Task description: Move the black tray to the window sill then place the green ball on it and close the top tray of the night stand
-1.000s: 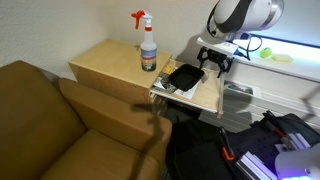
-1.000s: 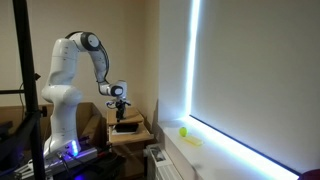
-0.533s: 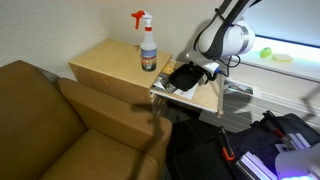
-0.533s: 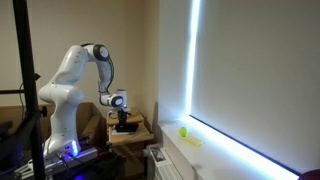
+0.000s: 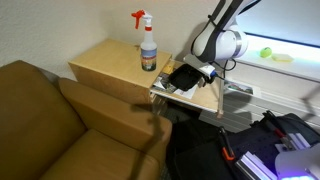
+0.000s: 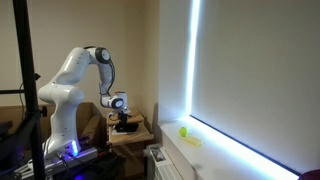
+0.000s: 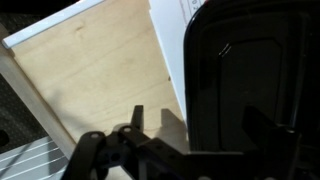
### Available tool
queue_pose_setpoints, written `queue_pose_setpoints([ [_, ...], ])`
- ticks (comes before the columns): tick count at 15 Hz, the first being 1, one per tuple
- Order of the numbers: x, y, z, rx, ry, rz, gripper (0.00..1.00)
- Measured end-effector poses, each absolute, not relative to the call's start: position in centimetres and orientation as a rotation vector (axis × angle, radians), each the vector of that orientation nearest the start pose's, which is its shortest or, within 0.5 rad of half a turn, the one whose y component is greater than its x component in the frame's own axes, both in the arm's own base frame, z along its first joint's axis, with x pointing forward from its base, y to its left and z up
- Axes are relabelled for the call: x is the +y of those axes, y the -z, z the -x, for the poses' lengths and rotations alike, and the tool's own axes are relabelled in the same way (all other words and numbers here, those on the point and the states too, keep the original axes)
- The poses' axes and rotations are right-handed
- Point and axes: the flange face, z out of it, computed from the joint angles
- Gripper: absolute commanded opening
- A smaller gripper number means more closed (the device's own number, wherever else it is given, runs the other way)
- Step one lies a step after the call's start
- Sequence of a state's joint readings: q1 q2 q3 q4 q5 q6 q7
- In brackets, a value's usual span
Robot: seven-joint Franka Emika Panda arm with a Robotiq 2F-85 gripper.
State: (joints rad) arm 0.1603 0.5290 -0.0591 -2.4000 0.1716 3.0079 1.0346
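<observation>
Task status, as we judge it: none of the three steps is complete. The black tray (image 5: pixel 183 78) lies inside the pulled-out top tray (image 5: pixel 200 97) of the night stand (image 5: pixel 105 65), not on the window sill (image 5: pixel 290 62). The green ball (image 5: pixel 267 54) rests directly on that sill, well apart from the tray. The drawer stands open. The step in hand appears to be the pick-up of the tray; moving it, placing the ball and closing the drawer remain.

We count the items as follows:
- Brown couch (image 5: pixel 50 120), one, beside the night stand.
- Robot arm (image 6: pixel 75 75), one, white, bent down over the drawer.
- Night stand, one, light wood.
- Window sill, one, brightly lit in both exterior views.
- Top tray, one, extended toward the arm.
- Black tray, one. In the wrist view it fills the right side, over the pale drawer floor.
- Spray bottle (image 5: pixel 148 45), one, red-capped, upright on the night stand top.
- Gripper (image 5: pixel 205 70), one, low at the tray's edge. Its fingers are spread, not closed on the rim, as the wrist view shows.
- Green ball, one.
</observation>
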Motion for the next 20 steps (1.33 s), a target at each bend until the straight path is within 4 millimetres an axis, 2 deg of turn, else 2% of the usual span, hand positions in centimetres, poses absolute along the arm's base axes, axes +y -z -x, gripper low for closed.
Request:
queue_pose_setpoints([
  [4, 3.3, -8.4, -49.3, 1.619, 0.106, 2.646, 1.0],
  [5, 3.3, -7.9, -49.6, 1.625, 0.107, 2.647, 0.75],
  [6, 3.1, -7.4, -49.8, 1.63, 0.109, 2.649, 0.74],
  [16, 2.5, -7.8, -50.2, 1.655, 0.129, 2.636, 0.03],
  [17, 2.3, -7.8, -50.2, 1.662, 0.131, 2.635, 0.0],
  [20, 1.8, -8.5, -50.4, 1.673, 0.143, 2.624, 0.0],
])
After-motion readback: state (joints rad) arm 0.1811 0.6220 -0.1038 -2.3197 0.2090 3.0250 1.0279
